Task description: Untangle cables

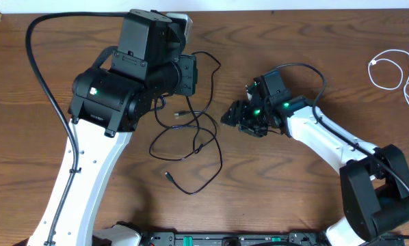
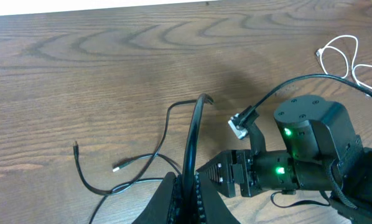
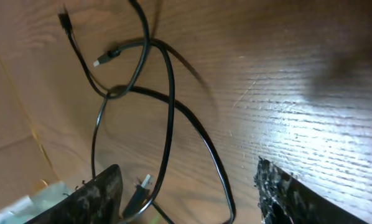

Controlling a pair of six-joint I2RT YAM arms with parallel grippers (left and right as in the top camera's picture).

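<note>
The black cables (image 1: 191, 140) lie in a loose tangle of loops on the wooden table between the two arms. They also show in the right wrist view (image 3: 167, 106) and the left wrist view (image 2: 120, 177). My left gripper (image 2: 187, 182) is shut on one black cable (image 2: 194, 134), which arcs up out of the jaws. In the overhead view the left gripper (image 1: 189, 76) is at the tangle's upper edge. My right gripper (image 1: 230, 113) is open just right of the tangle. In its wrist view the right gripper (image 3: 192, 199) has a cable loop and a plug end (image 3: 141, 186) between its fingers. The white cable (image 1: 390, 72) lies apart at the far right.
The left arm's thick black fixed cable (image 1: 44, 82) curves over the table's left side. The right arm's body (image 2: 310, 155) fills the lower right of the left wrist view. The white cable shows there at the top right (image 2: 343, 55). A loose plug end (image 1: 169, 175) lies at the front.
</note>
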